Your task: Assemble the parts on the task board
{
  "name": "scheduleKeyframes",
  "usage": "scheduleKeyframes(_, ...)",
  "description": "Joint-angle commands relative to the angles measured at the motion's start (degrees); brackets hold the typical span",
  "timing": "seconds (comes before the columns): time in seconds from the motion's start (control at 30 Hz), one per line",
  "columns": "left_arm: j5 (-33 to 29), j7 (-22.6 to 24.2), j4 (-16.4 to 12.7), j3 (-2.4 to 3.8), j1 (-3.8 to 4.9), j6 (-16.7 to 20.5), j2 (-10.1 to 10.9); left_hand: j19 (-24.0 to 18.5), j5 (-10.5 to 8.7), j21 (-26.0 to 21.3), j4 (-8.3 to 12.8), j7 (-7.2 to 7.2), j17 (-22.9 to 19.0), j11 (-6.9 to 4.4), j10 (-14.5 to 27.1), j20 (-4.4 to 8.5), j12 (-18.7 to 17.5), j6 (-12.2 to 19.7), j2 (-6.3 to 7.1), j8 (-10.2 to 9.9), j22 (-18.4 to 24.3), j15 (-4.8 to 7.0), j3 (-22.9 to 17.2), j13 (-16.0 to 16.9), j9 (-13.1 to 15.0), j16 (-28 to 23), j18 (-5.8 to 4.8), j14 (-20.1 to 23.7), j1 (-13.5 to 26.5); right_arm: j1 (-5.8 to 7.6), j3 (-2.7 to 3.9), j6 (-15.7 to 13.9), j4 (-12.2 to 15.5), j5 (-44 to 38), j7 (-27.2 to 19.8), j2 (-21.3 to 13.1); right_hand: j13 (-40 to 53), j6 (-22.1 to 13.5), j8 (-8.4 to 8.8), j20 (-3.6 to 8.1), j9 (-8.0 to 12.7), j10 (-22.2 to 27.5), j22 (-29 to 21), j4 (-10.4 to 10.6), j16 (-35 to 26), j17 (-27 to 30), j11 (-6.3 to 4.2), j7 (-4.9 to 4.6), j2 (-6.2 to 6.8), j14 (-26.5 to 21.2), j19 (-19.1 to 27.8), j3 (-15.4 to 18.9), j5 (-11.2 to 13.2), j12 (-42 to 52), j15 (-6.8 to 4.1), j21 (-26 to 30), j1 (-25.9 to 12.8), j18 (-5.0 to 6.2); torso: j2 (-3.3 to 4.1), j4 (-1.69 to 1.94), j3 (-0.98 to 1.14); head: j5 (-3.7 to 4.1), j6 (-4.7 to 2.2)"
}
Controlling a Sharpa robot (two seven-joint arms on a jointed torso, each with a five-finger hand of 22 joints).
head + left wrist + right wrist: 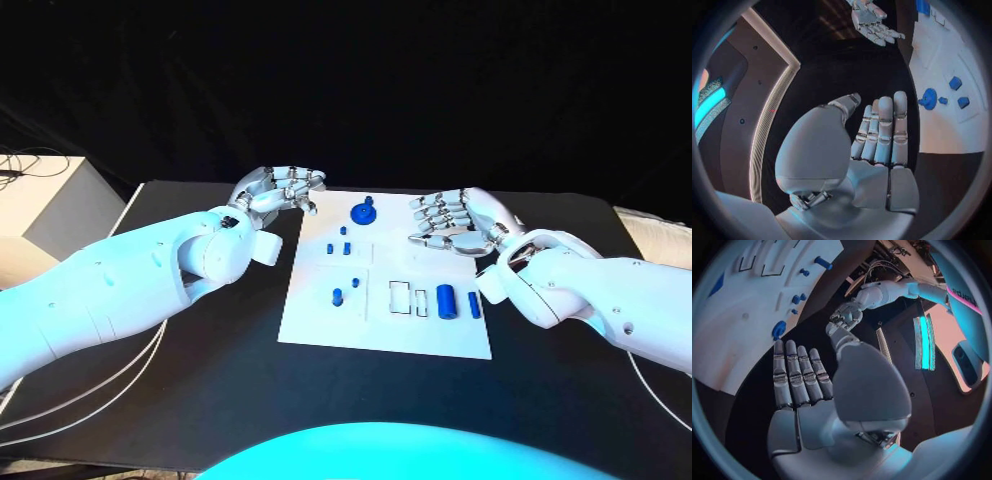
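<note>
Board (pixel 325 325) is flanked by both robot hands, left (pixel 278 190) and right (pixel 459 222), each held empty with fingers apart; blue parts (pixel 449 298) lie on it.

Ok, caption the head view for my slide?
Left robot hand and right robot hand hover open beside the task board, blue parts unheld.

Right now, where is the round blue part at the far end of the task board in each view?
Head view: round blue part at the board's far edge, between both hands.
Left wrist view: beside the fingers.
Right wrist view: above the fingertips.
Shared landmark: white task board.
</note>
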State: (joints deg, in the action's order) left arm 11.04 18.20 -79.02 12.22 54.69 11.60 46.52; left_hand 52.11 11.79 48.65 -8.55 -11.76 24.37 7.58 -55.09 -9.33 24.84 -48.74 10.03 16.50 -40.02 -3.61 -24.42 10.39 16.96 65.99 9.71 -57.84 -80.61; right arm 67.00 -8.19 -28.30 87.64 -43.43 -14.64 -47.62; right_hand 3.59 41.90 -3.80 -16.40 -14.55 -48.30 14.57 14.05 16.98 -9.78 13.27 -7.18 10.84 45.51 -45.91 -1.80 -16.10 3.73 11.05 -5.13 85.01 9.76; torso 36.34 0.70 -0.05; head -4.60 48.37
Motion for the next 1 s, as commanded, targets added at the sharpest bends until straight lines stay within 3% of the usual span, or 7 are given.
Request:
scheduleKeyframes(0.03, -0.6, 1.35, 0.02, 0.04, -0.25, -1.05, -0.21, 0.15, -0.11, -0.3, -0.46, 0.21, -0.1, 0.09, 0.49, 0.13, 0.2, 0.42, 0.32, 0.16, 0.13, -0.07, -0.03, -0.1, -0.07, -0.32, 0.75, 0.56, -0.22, 0.16, 0.04, 4.14, 0.21, 4.49, -2.04, -1.48, -0.38, -9.57, 1.06, -0.16, 3.35, 5.6, -2.74, 3.05, -4.12, 1.94, 0.54, 1.34, 2.5, -3.06, 1.96, 6.3, 0.46, -0.62, 0.88, 1.72, 2.05, -0.83, -0.41, -0.63, 0.28, 0.24, -0.09)
scheduleKeyframes(0.33, -0.71, 1.65, -0.03, 0.05, -0.87, -1.25, -0.24, 0.08, -0.09, -0.39, -0.52, 0.22, -0.14, 0.09, 0.52, 0.12, 0.21, 0.49, 0.34, 0.17, 0.17, -0.08, 0.01, -0.11, -0.09, -0.4, 0.75, 0.67, -0.21, 0.25, 0.03, 4.51, 1.96, 0.51, 0.2, -6.1, -0.03, -11.3, 0.65, -0.08, 4.25, 2.6, -4.73, 3.1, -4.13, 1.93, 0.4, 0.31, 3.16, 2.19, 0.76, 7.66, 2.54, 0.0, 0.23, 0.91, 1.42, -0.21, -0.93, -1.39, 0.65, 1.0, -0.05)
scheduleKeyframes(0.47, -0.73, 1.71, -0.35, 0.05, -1.18, -1.27, -0.06, 0.06, -0.09, -0.41, -0.55, 0.22, -0.15, 0.09, 0.54, 0.11, 0.21, 0.51, 0.34, 0.17, 0.18, -0.08, 0.02, -0.12, -0.1, -0.43, 0.75, 0.7, -0.2, 0.11, 0.0, 3.56, 3.89, -1.65, 2.96, -8.99, 0.86, 8.41, -5.81, 2.56, -0.35, -10.77, -4.01, 2.34, -0.09, 0.32, -3.07, -6.44, -3.24, 13.75, -9.39, 3.04, 4.65, 4.0, -3.57, -3.54, 2.28, 0.89, -1.04, -1.68, 0.75, 1.52, -0.02)
scheduleKeyframes(0.77, -0.73, 1.59, -1.29, 0.05, -1.62, -1.37, 0.49, 0.02, -0.06, -0.5, -0.61, 0.2, -0.18, 0.09, 0.55, 0.11, 0.24, 0.46, 0.26, 0.24, 0.22, -0.08, 0.01, -0.12, -0.1, -0.52, 0.76, 0.79, -0.24, -1.21, -0.14, 1.73, 8.11, -9.7, 13.28, -13.35, 6.44, 16.74, -8.47, 12.6, -0.85, -31.1, 2.76, 2.7, 19.45, -13.31, -11.54, 0.54, -2.49, 40.45, -32.48, -0.01, -0.49, 10.29, -13.46, -18.74, -0.02, 0.66, -1.21, -2.05, 0.79, 2.9, 0.72)
scheduleKeyframes(0.8, -0.73, 1.56, -1.39, 0.05, -1.66, -1.38, 0.56, 0.02, -0.06, -0.5, -0.61, 0.2, -0.18, 0.09, 0.55, 0.11, 0.24, 0.46, 0.26, 0.24, 0.22, -0.08, 0.01, -0.12, -0.1, -0.52, 0.76, 0.79, -0.24, -1.45, -0.16, 2.06, 8.7, -11.06, 15.22, -13.68, 7.33, 16.83, -8.24, 13.05, -0.88, -30.94, 6.02, 2.71, 24.76, -17.62, -11.7, 0.62, -2.27, 40.46, -33.91, -0.66, -0.67, 10.11, -13.75, -22.44, -0.24, 0.26, -1.24, -2.08, 0.78, 3.04, 0.76)
scheduleKeyframes(0.87, -0.73, 1.54, -1.56, 0.05, -1.73, -1.38, 0.67, 0.02, -0.06, -0.5, -0.61, 0.2, -0.18, 0.09, 0.55, 0.11, 0.24, 0.46, 0.26, 0.24, 0.22, -0.08, 0.01, -0.12, -0.1, -0.52, 0.76, 0.79, -0.24, -1.91, -0.2, 2.81, 9.78, -14.1, 19.13, -14.1, 9.93, 16.85, -7.48, 13.87, -1.01, -30.4, 32.71, 2.61, 47.96, -42.52, -11.55, 0.9, -1.52, 41.89, -38.36, -2.82, -0.68, 9.3, -13.98, -47.84, -1.01, -3.2, -1.32, -2.13, 0.69, 3.26, 0.91)
scheduleKeyframes(1.0, -0.73, 1.5, -1.85, 0.05, -1.85, -1.39, 0.82, 0.0, -0.04, -0.54, -0.64, 0.19, -0.2, 0.09, 0.56, 0.1, 0.26, 0.41, 0.21, 0.3, 0.24, -0.08, -0.01, -0.12, -0.09, -0.56, 0.76, 0.83, -0.28, -2.7, -0.24, 3.91, 11.72, -20.56, 27.53, -14.35, 12.08, 17.51, -7.2, 13.91, -1.4, -30.89, 45.48, 2.52, 56.02, -51.01, -11.87, 0.81, -0.59, 41.03, -38.72, -5.2, -1.94, 8.5, -14.0, -59.61, -3.1, -4.81, -1.33, -2.12, 0.63, 3.82, 1.08)
